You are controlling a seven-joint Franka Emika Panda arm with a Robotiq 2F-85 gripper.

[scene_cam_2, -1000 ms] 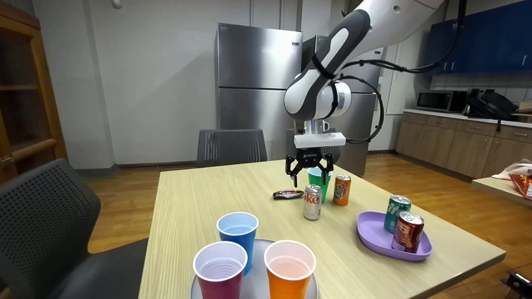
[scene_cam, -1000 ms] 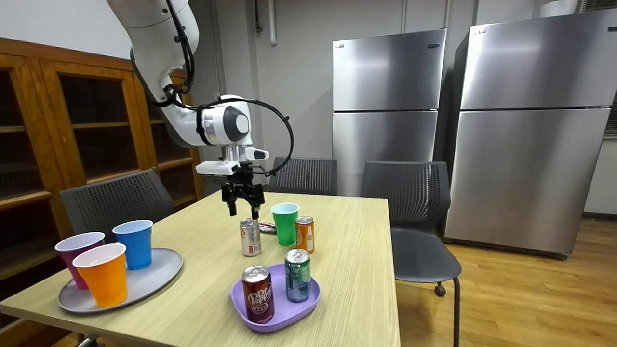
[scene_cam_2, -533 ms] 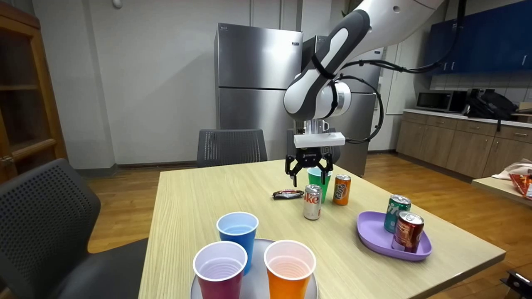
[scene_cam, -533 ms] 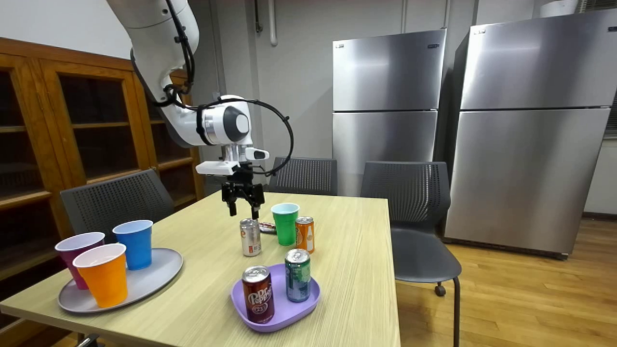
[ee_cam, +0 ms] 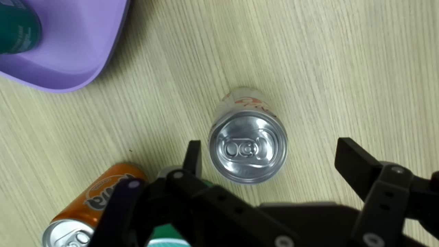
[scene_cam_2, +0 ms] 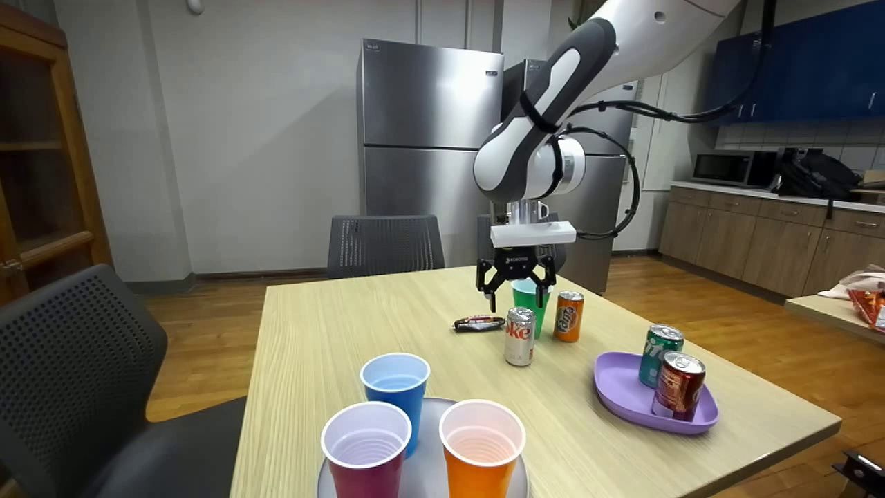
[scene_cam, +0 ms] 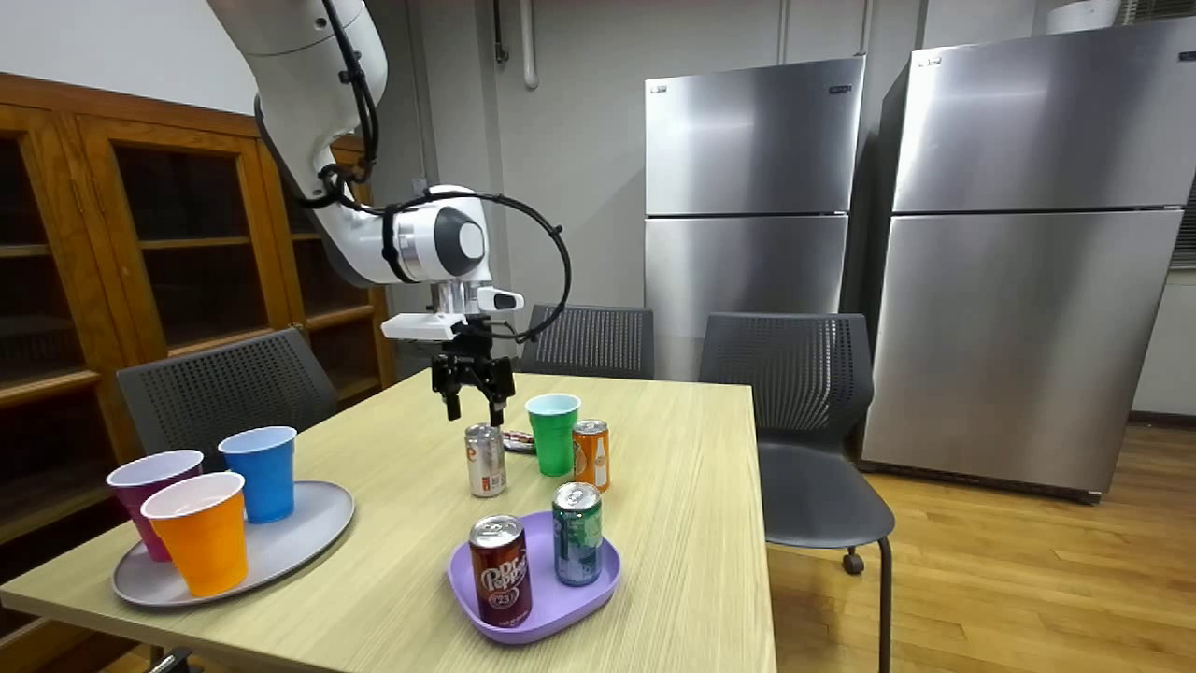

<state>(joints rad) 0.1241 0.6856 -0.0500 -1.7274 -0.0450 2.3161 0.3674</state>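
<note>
silver can is standing upright on the table, well in from its edges, and the gripper is hanging just above it, the fingers standing spread wide on either side of the can in the wrist view, apart from it. toward the right edge in an exterior view, a green cup and then an orange can are standing near the silver can, with a dark packet lying behind. nearer the front edge a purple tray is carrying two cans, while a grey tray is holding three cups by the near left corner.
</note>
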